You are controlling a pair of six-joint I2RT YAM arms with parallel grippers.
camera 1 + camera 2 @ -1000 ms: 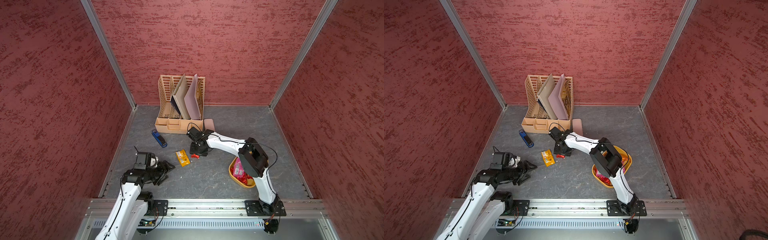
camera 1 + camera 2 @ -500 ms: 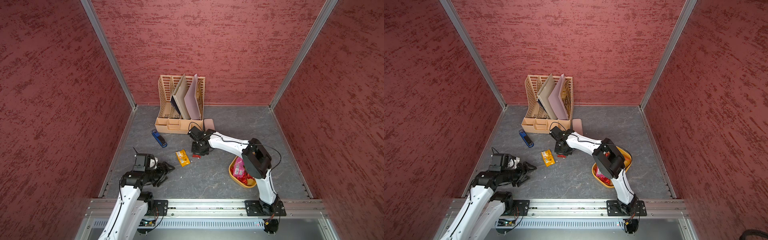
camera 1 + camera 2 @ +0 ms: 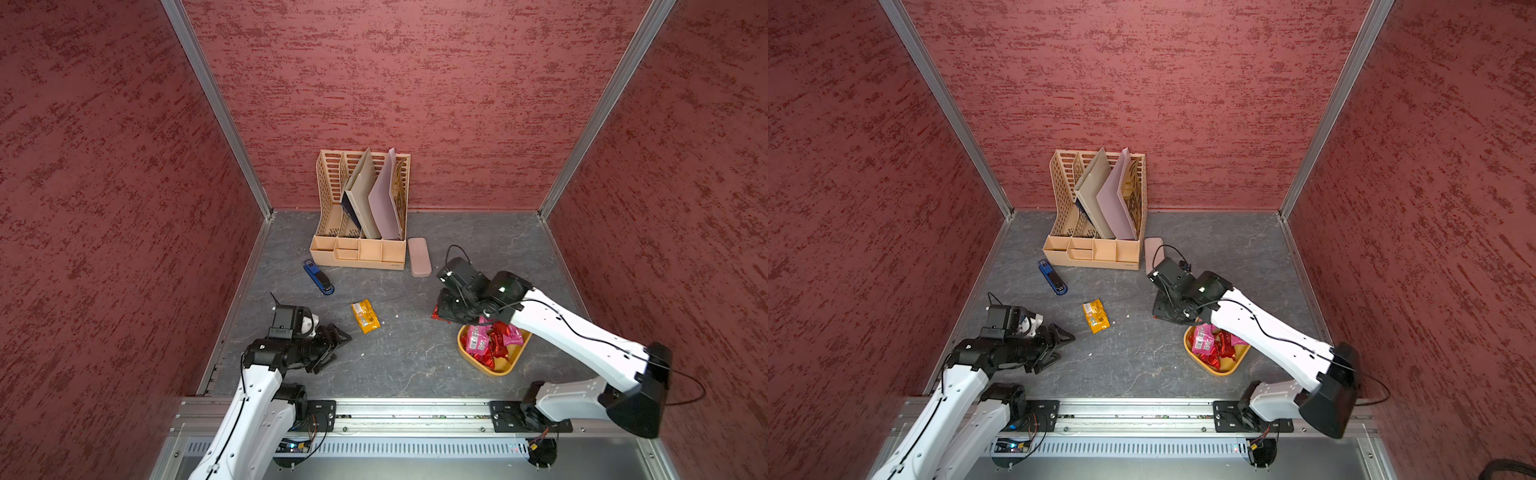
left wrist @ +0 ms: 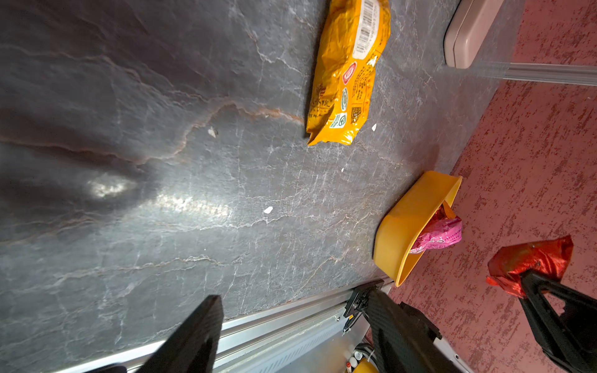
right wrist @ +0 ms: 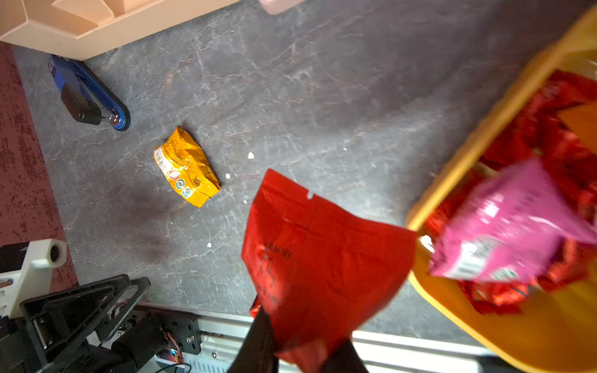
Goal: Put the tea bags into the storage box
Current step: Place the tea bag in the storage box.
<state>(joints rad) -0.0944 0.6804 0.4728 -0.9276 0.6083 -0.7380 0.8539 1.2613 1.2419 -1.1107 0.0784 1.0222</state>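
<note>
- The right gripper (image 5: 300,355) has its jaws pressed together on one edge of a shiny red foil tea bag (image 5: 323,258). The bag hangs clear of the grey stone-look tabletop (image 3: 407,357).
- In a top view, that red foil tea bag (image 3: 436,312) sits just beside the far corner of the shallow mustard-yellow plastic tray (image 3: 503,368), outside its rim.
- The tray holds a heap of crinkly red foil packets (image 3: 492,347) with two pink foil packets (image 3: 478,338) lying on top. The right wrist view also shows a corner of an orange packet (image 5: 581,126) among them.
- The left gripper (image 3: 332,343) is low over the table near the left wall, its jaws spread and empty.
- One yellow foil packet (image 3: 365,316) lies flat on the table between the two grippers, nearer the left one.
- Further back, the beige slotted file organiser (image 3: 361,249) holds leaning tan, mauve and dark folders.
- A flat pink case (image 3: 419,256) lies beside the organiser, and a blue stapler (image 3: 318,277) lies in front of it.
</note>
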